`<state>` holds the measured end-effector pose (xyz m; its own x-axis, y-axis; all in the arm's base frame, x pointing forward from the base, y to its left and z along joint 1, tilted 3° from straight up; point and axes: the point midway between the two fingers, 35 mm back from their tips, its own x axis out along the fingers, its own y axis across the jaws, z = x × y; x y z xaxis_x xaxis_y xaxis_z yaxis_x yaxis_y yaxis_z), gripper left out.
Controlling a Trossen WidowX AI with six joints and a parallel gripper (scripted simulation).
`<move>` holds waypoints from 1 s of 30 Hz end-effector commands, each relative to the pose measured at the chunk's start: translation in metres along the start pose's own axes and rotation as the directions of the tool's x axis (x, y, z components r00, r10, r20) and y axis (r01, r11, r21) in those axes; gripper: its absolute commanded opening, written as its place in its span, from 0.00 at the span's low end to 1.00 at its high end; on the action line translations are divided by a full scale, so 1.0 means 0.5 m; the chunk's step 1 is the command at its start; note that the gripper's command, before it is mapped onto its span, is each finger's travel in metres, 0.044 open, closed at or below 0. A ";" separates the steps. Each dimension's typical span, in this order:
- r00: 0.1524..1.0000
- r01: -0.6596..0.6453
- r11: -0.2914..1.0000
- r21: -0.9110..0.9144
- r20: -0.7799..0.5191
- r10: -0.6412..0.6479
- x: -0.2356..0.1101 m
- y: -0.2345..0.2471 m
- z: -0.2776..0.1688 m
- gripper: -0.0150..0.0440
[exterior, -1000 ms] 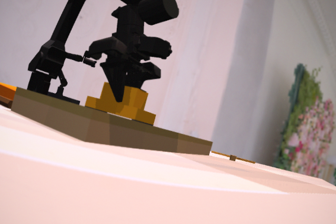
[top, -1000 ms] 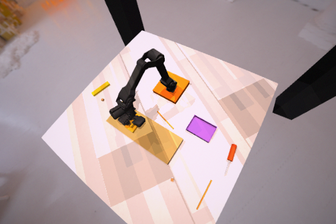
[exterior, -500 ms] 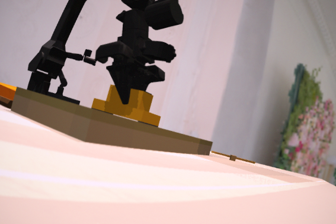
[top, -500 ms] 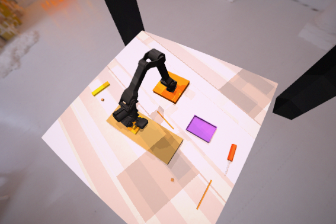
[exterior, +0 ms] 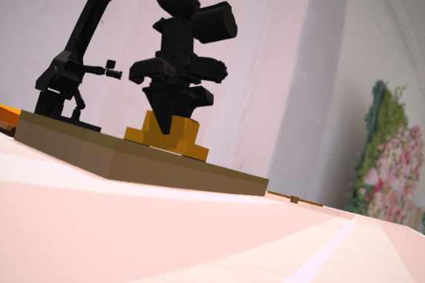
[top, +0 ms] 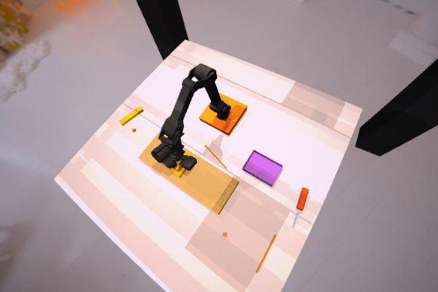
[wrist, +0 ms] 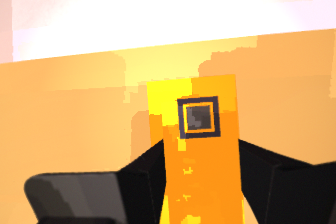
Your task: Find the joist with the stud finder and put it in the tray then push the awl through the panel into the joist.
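My gripper [top: 178, 164] [exterior: 178, 125] [wrist: 202, 145] is shut on the yellow-orange stud finder [top: 178, 172] [exterior: 186, 136] [wrist: 205, 172], one finger on each side of its raised body. The stud finder stands upright at the panel's top face, toward the panel's left end in the top view. Its square indicator [wrist: 198, 117] is dark grey, not lit. The tan floor panel [top: 205, 187] [exterior: 181, 180] [wrist: 55, 125] hides the joist. The purple tray [top: 263, 168] is empty. The awl [top: 302, 198], with a red handle and thin metal shaft, lies right of the tray.
The arm's base stands on an orange block [top: 238, 111] behind the panel. A yellow bar [top: 131, 116] and a small cube [top: 134, 130] lie to the left. One thin stick [top: 215, 156] lies between panel and tray, another stick [top: 266, 253] and a cube [top: 225, 234] nearer the front.
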<state>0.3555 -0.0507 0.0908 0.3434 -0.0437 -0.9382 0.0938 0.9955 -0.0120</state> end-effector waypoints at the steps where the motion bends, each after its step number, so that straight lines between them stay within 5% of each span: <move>1: 1.000 0.000 1.000 0.001 0.000 0.000 0.000 0.013 -0.001 0.25; 30: 1.000 -0.005 1.000 0.003 0.000 0.005 0.000 0.097 0.000 0.25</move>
<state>0.3597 -0.0076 0.0905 0.3455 -0.0396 -0.9376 0.0933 0.9956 -0.0077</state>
